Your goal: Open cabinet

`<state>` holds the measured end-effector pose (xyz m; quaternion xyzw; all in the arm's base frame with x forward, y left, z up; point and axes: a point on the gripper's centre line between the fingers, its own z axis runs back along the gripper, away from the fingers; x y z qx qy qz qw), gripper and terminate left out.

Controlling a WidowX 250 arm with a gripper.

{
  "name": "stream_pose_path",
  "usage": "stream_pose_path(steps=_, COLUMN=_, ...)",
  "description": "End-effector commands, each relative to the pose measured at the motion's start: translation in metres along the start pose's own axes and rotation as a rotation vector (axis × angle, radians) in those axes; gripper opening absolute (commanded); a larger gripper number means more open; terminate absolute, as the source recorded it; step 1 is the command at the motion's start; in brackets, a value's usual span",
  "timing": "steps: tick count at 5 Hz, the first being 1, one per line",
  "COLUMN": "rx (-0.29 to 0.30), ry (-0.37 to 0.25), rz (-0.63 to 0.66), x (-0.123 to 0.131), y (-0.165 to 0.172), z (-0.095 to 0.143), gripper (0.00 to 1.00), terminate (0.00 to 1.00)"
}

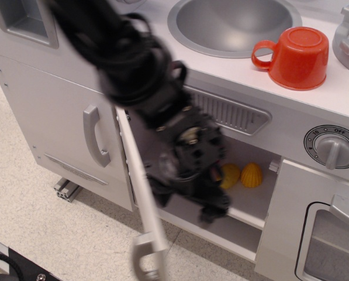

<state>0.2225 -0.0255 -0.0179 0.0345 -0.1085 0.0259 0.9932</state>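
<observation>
The light grey cabinet door point(141, 193) stands swung wide open, seen almost edge-on, hinged at the left with its small loop handle point(144, 263) at the bottom. The cabinet's inside point(250, 199) shows, with two yellow toy foods point(250, 175) on its shelf. My black gripper point(212, 208) hangs in front of the opening, just right of the door, blurred by motion. Its fingers cannot be made out, and I cannot tell if it touches the door.
A taller grey door with a long handle point(94, 136) is at the left. A sink point(232, 23) and a red cup point(295, 57) sit on the counter. A dial point(333, 147) and the oven door point(326, 246) are at the right.
</observation>
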Motion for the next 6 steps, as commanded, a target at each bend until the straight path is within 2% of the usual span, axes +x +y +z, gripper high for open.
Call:
stream_pose_path(steps=1, rx=0.067, ry=-0.041, rz=0.040, x=-0.011, y=0.050, z=0.006, gripper=1.00, terminate=0.00)
stream_pose_path(steps=2, rx=0.090, ry=-0.059, rz=0.046, x=-0.006, y=0.067, z=0.001, gripper=1.00, terminate=0.00)
stream_pose_path(steps=3, rx=0.132, ry=-0.036, rz=0.096, x=0.004, y=0.077, z=-0.001, gripper=1.00, terminate=0.00)
stream_pose_path(steps=5, rx=0.132, ry=-0.036, rz=0.096, x=0.004, y=0.077, z=-0.001, gripper=1.00, terminate=0.00)
stream_pose_path(steps=6, rx=0.132, ry=-0.036, rz=0.096, x=0.004, y=0.077, z=-0.001, gripper=1.00, terminate=1.00)
